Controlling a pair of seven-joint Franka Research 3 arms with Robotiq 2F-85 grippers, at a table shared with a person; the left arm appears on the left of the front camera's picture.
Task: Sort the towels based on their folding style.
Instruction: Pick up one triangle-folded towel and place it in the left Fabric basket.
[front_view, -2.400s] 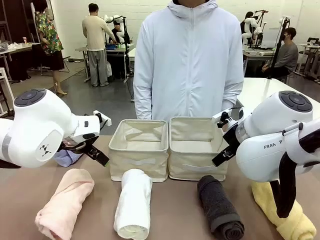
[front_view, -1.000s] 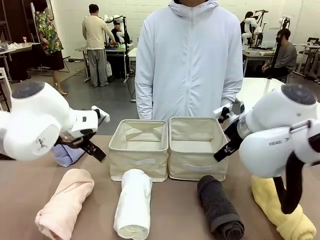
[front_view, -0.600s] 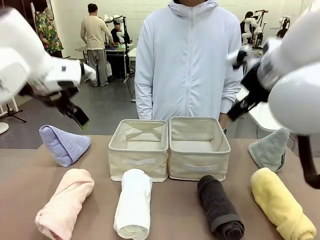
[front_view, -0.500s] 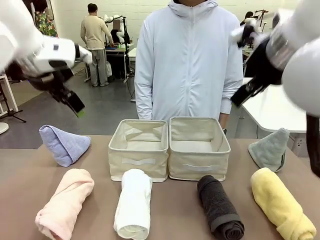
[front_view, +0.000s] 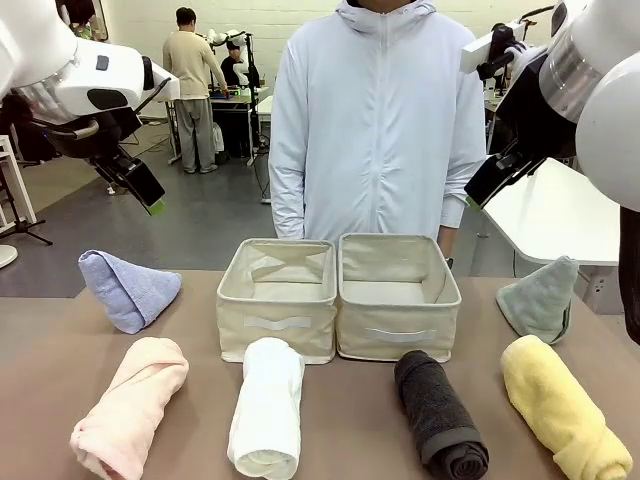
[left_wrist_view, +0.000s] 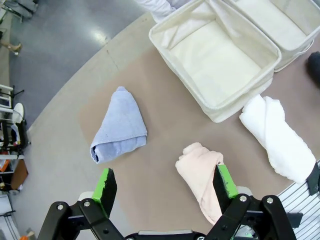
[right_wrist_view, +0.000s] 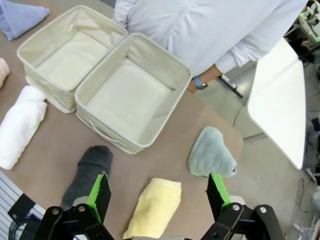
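Two beige bins are parked side by side on the brown table (front_view: 350, 420), touching: left bin (front_view: 277, 300), right bin (front_view: 395, 297). A person (front_view: 375, 120) in a pale zipped jacket is stood just behind.

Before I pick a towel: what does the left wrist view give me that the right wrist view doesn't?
Left wrist alone: the light blue cone and pink roll whole; the right wrist crops them. Right wrist alone: the yellow roll, grey-green cone and full dark grey roll. Both: the white roll and two beige bins.
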